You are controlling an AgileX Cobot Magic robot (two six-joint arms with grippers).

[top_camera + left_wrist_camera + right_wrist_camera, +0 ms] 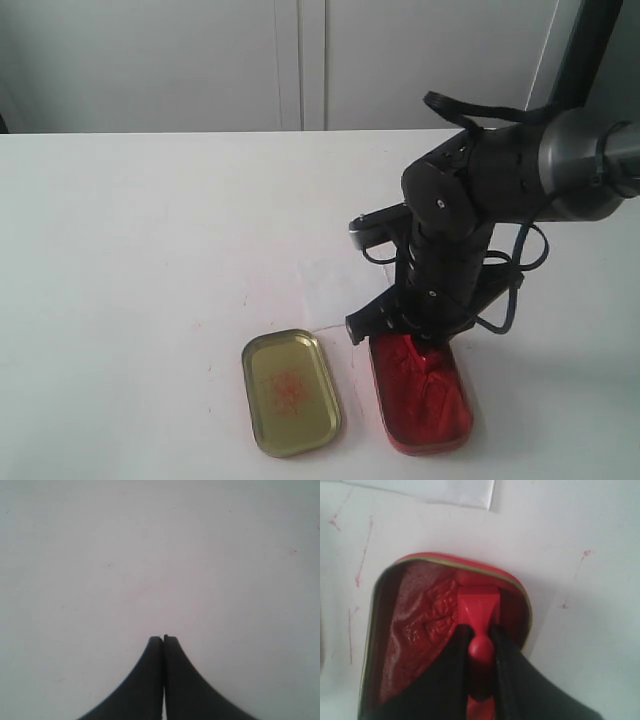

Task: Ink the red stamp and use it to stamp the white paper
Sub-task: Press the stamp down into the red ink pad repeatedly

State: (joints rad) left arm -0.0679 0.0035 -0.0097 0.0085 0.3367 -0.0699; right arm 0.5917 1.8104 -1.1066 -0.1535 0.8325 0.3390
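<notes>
- Right wrist view: right gripper (pixel 481 630) grips the red stamp (pixel 477 602) by its handle, base down inside the ink tin (pixel 470 566).
- White paper (pixel 445 492) lies near the ink tin, not touching it.
- Left gripper (pixel 163 639) is clenched, holding nothing.

**Exterior view:** raised, at mid distance, looking obliquely down across the white table (pixel 120 250) toward a pale wall (pixel 150 60).

**Left wrist view:** close above the table, sighting along the left gripper (pixel 163 639).

**Right wrist view:** very close, sighting down the right gripper (pixel 481 630) onto the red stamp (pixel 477 602) between its fingers. The red ink tin (pixel 415 630) lies beneath the fingertips and the white paper (pixel 445 490) beyond them.

The exterior and right wrist views share the tin and the paper.
</notes>
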